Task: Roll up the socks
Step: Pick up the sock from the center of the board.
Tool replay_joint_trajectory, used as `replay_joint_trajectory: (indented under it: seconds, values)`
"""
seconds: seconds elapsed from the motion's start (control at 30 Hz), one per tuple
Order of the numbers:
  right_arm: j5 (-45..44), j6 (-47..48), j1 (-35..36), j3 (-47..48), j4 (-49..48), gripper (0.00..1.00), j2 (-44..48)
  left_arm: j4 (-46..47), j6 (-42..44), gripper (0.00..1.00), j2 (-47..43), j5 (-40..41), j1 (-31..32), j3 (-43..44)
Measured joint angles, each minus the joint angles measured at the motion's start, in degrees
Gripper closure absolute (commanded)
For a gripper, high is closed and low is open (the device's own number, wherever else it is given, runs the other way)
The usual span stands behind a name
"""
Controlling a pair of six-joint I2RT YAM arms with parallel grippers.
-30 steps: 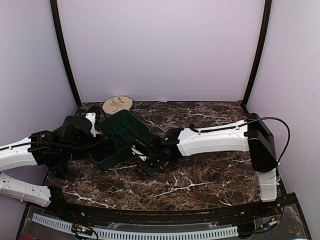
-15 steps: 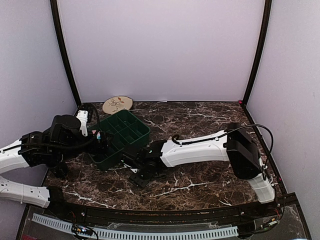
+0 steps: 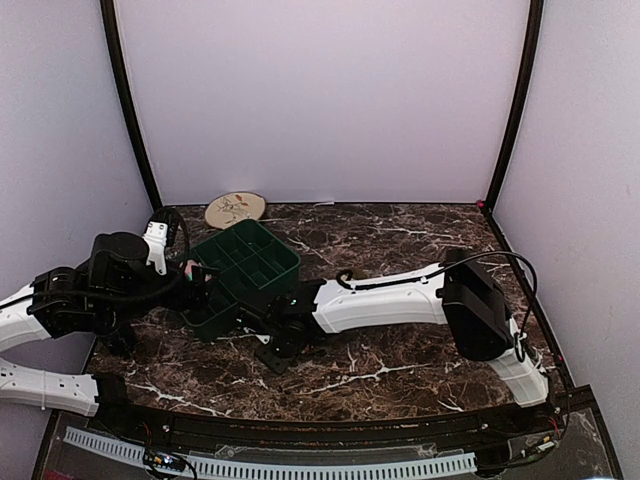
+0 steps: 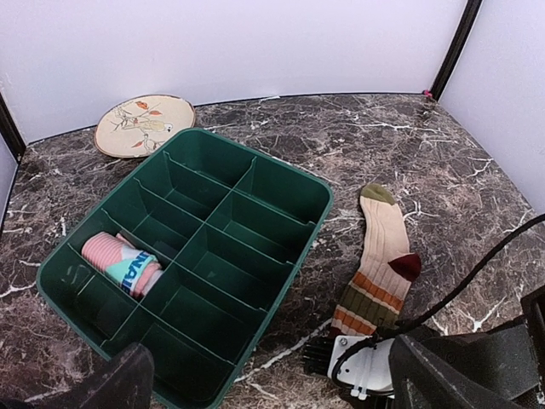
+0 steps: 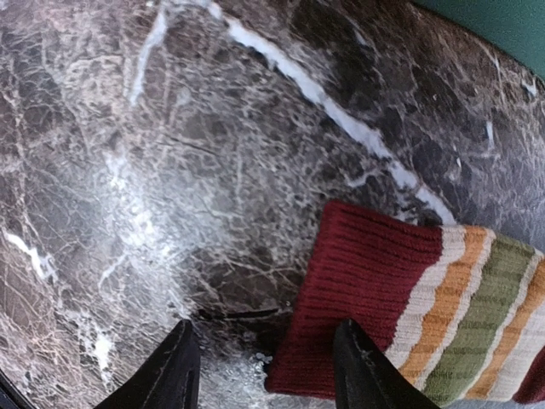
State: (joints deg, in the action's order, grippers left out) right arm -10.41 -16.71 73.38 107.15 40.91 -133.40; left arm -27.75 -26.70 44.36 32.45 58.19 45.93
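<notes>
The right gripper [image 5: 264, 375] sat low, jaws apart around the red end of the striped sock [image 5: 443, 298] on the table [image 5: 128, 170], seemingly to start rolling; the left gripper [image 4: 285, 381] hovered wide open; the pink sock [image 4: 121, 262] lay rolled in the green tray [image 4: 317, 223].

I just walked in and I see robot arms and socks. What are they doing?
The robot is rolling socks. A pink sock is rolled up and sits in one compartment of the green tray. The striped sock lies flat on the table beside the tray. The right tool is down at the sock's dark red end, open, with a corner of the fabric between its fingers. The left tool hangs open by the tray, holding nothing.
</notes>
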Motion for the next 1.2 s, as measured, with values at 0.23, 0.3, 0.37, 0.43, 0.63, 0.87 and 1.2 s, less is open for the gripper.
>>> replay_joint_trajectory:
  seconds: [0.23, 0.3, 0.37, 0.43, 0.63, 0.87, 1.2]
  values:
    - [0.22, -1.75, -0.68, -1.44, -0.90, 0.68, 0.61, -0.20, 1.46, 0.01, -0.07, 0.02, 0.00, -0.04]
    - [0.50, -1.92, -0.92, -2.43, -1.14, 0.73, 1.16, -0.17, 1.92, 0.01, 0.04, 0.02, 0.00, -0.04]
    - [0.76, -2.49, -1.38, -3.10, -1.42, 0.77, 1.53, -0.17, 2.25, 0.01, 0.26, 0.02, 0.00, -0.04]
    - [1.25, -2.73, -1.73, -3.52, -1.62, 0.83, 1.75, -0.13, 2.47, 0.01, 0.42, 0.02, 0.00, -0.07]
    - [1.90, -4.17, -2.32, -5.14, -2.10, 1.00, 2.69, 0.68, 3.15, 0.01, 0.46, 0.04, 0.00, -0.74]
    - [3.39, -4.20, -2.64, -5.11, -1.95, 1.00, 2.82, 1.11, 3.15, 0.01, 0.46, 0.04, 0.00, -1.33]
    - [13.68, -4.20, -2.29, -4.42, 0.96, 1.00, 3.34, 1.16, 3.67, 0.01, 0.15, 0.22, 0.00, -1.44]
